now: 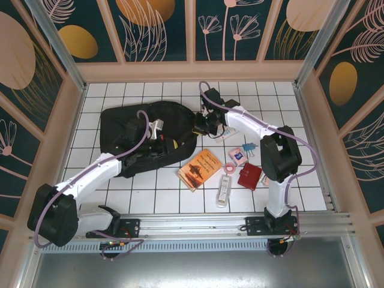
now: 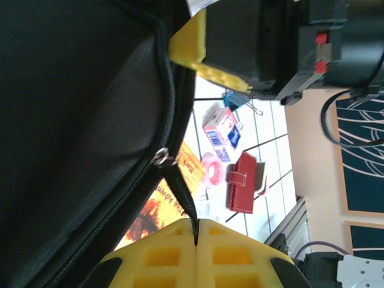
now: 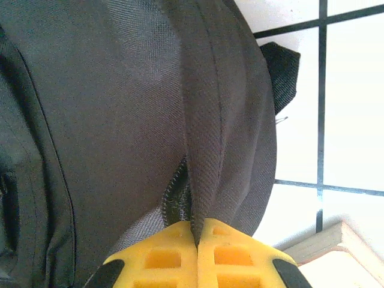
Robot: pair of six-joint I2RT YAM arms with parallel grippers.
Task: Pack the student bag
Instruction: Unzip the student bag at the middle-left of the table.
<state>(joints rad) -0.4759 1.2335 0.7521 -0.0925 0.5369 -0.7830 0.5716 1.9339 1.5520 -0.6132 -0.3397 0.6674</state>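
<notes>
Tightly, left pincer [image 2: 196,224] clamps zipper pull [image 2: 181,187]; right pincer [image 3: 196,228] clamps student bag [image 3: 114,90].

Book [image 2: 157,211] partly hid. (behind bag [image 2: 78,132]).

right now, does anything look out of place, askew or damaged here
Nothing spilled or damaged. The black backpack lies flat, and the orange book sits askew to the tile grid beside it, with the dark-red wallet loose nearby, unpacked.
</notes>
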